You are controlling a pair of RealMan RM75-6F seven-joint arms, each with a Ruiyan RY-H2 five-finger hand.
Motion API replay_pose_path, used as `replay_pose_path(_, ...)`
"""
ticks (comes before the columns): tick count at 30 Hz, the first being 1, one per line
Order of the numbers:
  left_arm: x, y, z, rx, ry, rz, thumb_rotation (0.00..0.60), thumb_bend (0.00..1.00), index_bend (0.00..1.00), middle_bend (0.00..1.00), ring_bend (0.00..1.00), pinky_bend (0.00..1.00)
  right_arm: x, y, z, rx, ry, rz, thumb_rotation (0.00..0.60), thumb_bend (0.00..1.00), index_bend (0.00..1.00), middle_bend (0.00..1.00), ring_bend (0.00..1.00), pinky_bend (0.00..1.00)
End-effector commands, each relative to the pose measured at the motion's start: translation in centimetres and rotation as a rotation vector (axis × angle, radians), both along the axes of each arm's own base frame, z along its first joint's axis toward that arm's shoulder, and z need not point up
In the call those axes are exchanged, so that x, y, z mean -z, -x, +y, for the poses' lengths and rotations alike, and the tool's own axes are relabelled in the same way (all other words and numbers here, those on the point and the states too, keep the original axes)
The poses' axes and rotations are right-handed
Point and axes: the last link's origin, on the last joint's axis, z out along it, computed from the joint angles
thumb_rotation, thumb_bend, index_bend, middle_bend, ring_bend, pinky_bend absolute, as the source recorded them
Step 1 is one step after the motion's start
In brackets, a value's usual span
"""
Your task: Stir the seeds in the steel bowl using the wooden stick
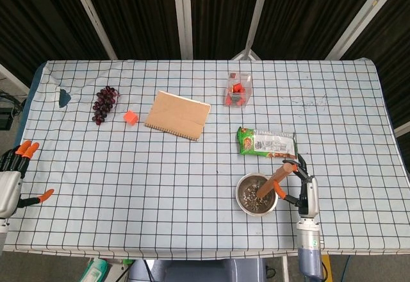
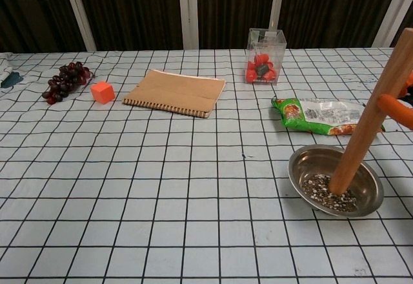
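Note:
A steel bowl (image 1: 256, 194) (image 2: 334, 179) with dark seeds in it sits near the table's front right. A wooden stick (image 1: 274, 179) (image 2: 372, 116) leans into it, its lower end down among the seeds. My right hand (image 1: 303, 184) grips the stick's upper end just right of the bowl; in the chest view only orange fingertips (image 2: 397, 107) show at the right edge. My left hand (image 1: 14, 174) hangs off the table's front left edge, fingers spread and holding nothing.
A green snack packet (image 1: 266, 143) lies just behind the bowl. Further back stand a clear box of red pieces (image 1: 237, 90), a brown notebook (image 1: 178, 115), an orange cube (image 1: 131, 117) and dark grapes (image 1: 104, 103). The checked cloth (image 1: 160, 186) covers the table.

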Motion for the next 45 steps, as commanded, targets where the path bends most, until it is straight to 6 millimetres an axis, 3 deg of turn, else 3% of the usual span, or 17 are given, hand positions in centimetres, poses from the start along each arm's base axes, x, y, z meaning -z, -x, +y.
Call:
replay_pose_path(1,0.0,0.0,0.0,0.0,0.0,0.0,0.6,0.08,0.0,0.0,0.0,0.0,-0.4,-0.3,-0.2,-0.008,0.015,-0.009,0.6,0.56,0.73,0.64,0.3,0.0)
replay_pose_path(11,0.0,0.0,0.0,0.002,0.0,-0.002,0.6,0.08,0.0,0.0,0.0,0.0,-2.5,-1.9,-0.8,-0.051,0.065,-0.028,0.6,0.56,0.73,0.64,0.3,0.0)
replay_pose_path(32,0.0,0.0,0.0,0.0,0.002,-0.002,0.6,0.08,0.0,0.0,0.0,0.0,1.1,-0.8,0.5,-0.006,-0.017,0.005,0.6,0.56,0.74,0.65,0.3,0.0)
replay_pose_path(45,0.0,0.0,0.0,0.002,0.002,-0.003,0.6,0.08,0.0,0.0,0.0,0.0,-0.4,-1.8,-0.1,-0.049,0.039,-0.002,0.6,0.56,0.74,0.65,0.3,0.0)
